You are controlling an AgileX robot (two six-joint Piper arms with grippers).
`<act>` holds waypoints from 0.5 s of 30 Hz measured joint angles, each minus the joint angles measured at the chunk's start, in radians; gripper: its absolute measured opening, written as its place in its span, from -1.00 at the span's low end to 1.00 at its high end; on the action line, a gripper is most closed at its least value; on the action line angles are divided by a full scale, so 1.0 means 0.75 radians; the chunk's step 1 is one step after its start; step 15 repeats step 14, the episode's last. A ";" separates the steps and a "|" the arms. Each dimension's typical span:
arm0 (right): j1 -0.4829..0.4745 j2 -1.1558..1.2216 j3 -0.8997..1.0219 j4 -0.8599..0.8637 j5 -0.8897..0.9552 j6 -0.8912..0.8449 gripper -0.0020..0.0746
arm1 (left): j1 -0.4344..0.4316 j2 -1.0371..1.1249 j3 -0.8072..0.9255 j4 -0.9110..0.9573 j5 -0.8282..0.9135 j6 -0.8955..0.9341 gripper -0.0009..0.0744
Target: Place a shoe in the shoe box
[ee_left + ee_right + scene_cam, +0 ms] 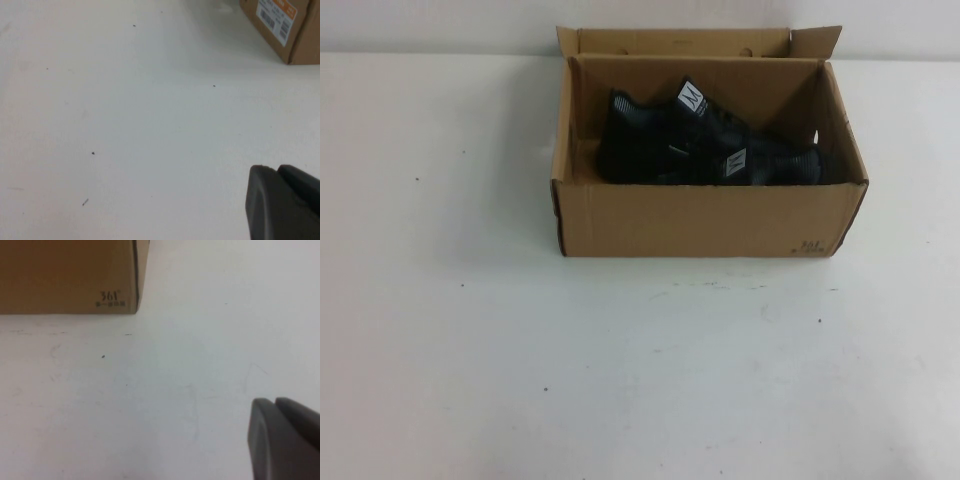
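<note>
Black sneakers lay inside cardboard shoe box at table's 12 o'clock. Left gripper, right gripper hovered over bare table; both shut.

1. Left gripper: cut off at its wrist view's edge; fingers shut.
2. Right gripper: likewise cut off.
3. Shoes: lower parts hidden behind shoe box front wall.
4. Corner print: illegible in high view.
</note>
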 joint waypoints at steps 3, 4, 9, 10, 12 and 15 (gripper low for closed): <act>0.003 -0.003 0.000 -0.019 0.000 0.000 -0.99 | 0.000 0.000 0.000 0.000 0.000 0.000 -0.98; 0.010 -0.003 0.000 -0.025 0.000 0.000 -0.99 | 0.000 0.000 0.000 0.000 0.000 0.000 -0.98; 0.085 -0.003 0.000 -0.042 0.000 0.000 -0.99 | 0.000 0.000 0.000 0.000 0.000 0.000 -0.98; 0.097 -0.003 0.000 -0.042 0.000 0.000 -0.99 | 0.000 0.000 0.000 0.000 0.000 0.000 -0.98; 0.117 -0.003 0.000 -0.034 0.000 0.000 -0.99 | 0.000 0.000 0.000 0.000 0.000 0.000 -0.98; 0.119 -0.003 0.000 -0.023 0.000 0.000 -0.99 | 0.000 0.000 0.000 0.000 0.000 0.000 -0.98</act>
